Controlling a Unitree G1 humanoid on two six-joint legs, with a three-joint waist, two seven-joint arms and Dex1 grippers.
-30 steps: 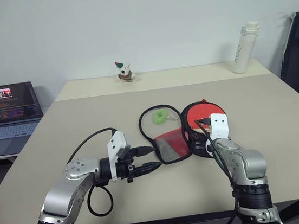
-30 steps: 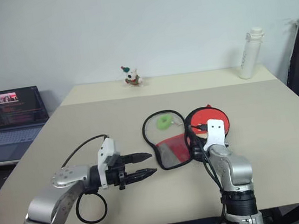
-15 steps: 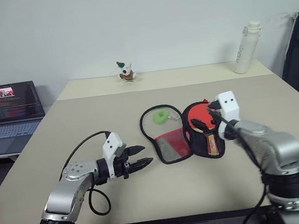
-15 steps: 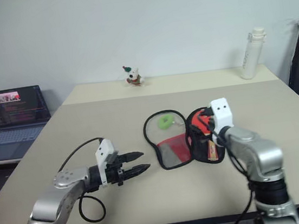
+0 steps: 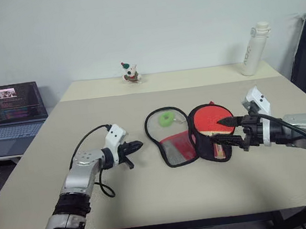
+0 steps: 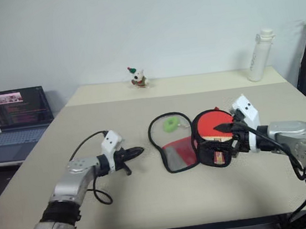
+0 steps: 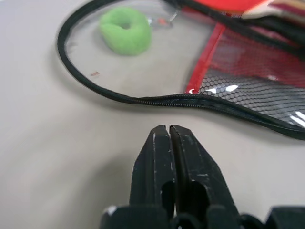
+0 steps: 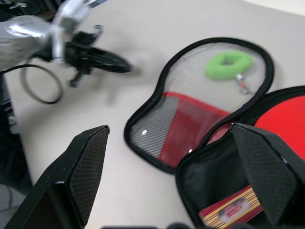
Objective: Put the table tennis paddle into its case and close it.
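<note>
Desk (image 5: 153, 204): beige, carrying all items listed except the laptop.

Case (image 5: 170, 137): lain open near the desk's centre, its two halves spread side by side. The left half is a black-zipped flap with a clear upper panel and red mesh lower panel; a green charm (image 5: 165, 119) is seen at the clear panel. The right half is a black-lined pocket.

Table tennis paddle (image 5: 212, 119): lodged in the right half of the case, red round face uppermost and toward the far side of the desk, the handle end toward the near edge, so the long axis runs roughly far to near. In the head views the handle is partly hidden by the right gripper's fingers; in the right wrist view a striped handle strip (image 8: 231, 207) is disclosed inside the black pocket.

Left gripper (image 5: 136, 145): held low over the desk, just left of the case, pointed toward it. In the left wrist view its fingers (image 7: 155, 162) are shown pressed together with nothing between them.

Right gripper (image 5: 225, 130): raised over the right half of the case, pointed left. Its fingers (image 8: 81, 167) are shown spread wide in the right wrist view, grasping nothing.

Background: laptop (image 5: 9, 115), small figurine (image 5: 130, 72), white bottle (image 5: 252, 49).
</note>
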